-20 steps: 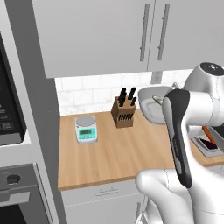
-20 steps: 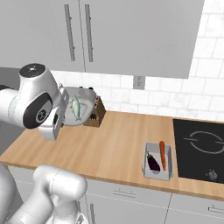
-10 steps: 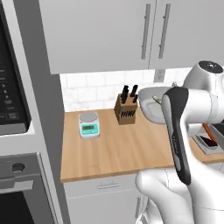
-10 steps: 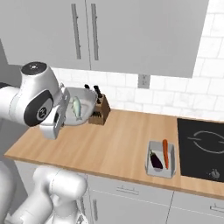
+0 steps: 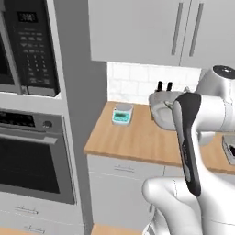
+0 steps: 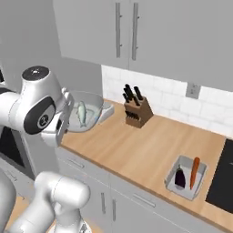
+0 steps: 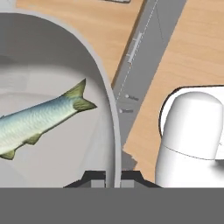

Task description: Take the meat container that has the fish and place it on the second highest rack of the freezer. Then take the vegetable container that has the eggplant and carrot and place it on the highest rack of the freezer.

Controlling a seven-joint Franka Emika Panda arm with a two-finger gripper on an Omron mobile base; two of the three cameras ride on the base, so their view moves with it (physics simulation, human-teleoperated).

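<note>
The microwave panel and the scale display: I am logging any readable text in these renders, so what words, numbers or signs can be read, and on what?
None can be read.
Microwave: pale marks on its display and rows of button labels, too blurred to read.
Oven: a round knob on its panel, no legible marking.
Kitchen scale: green display, nothing legible on it.
Bowl with the fish, knife block, tray: no lettering.

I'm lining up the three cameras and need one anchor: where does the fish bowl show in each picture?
Left base view: the pale grey round bowl sits right of centre, partly behind the white arm.
Right base view: left of centre, with the slim silvery-green fish inside.
Hand view: it fills the left half, its rim pinched at the bottom by the shut hand.
Shared landmark: the wooden countertop.
</note>
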